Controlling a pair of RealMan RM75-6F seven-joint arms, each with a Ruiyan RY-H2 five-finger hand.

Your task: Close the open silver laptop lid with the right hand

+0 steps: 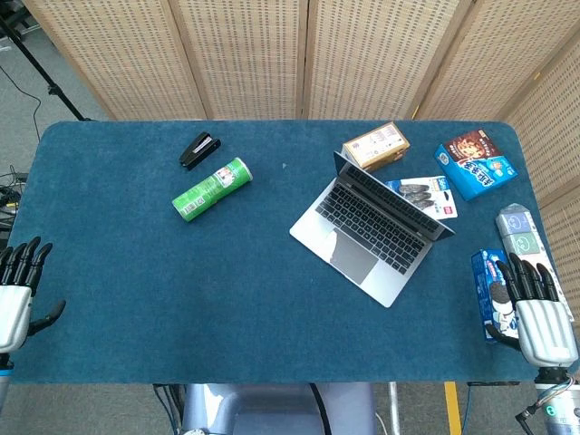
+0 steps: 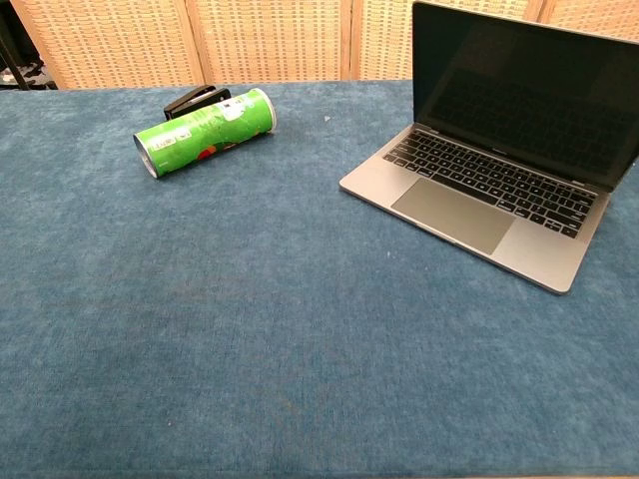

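We see the fingers (image 1: 530,276) of the right hand (image 1: 536,313) extended, slightly apart, holding nothing, at the lower right of the head view over a blue cookie pack (image 1: 485,292). The left hand (image 1: 16,294) lies likewise empty at lower left. The silver laptop (image 1: 367,231) stands open at centre right of the counter (image 1: 181,290), well apart from both hands, so we judge the reach not begun.
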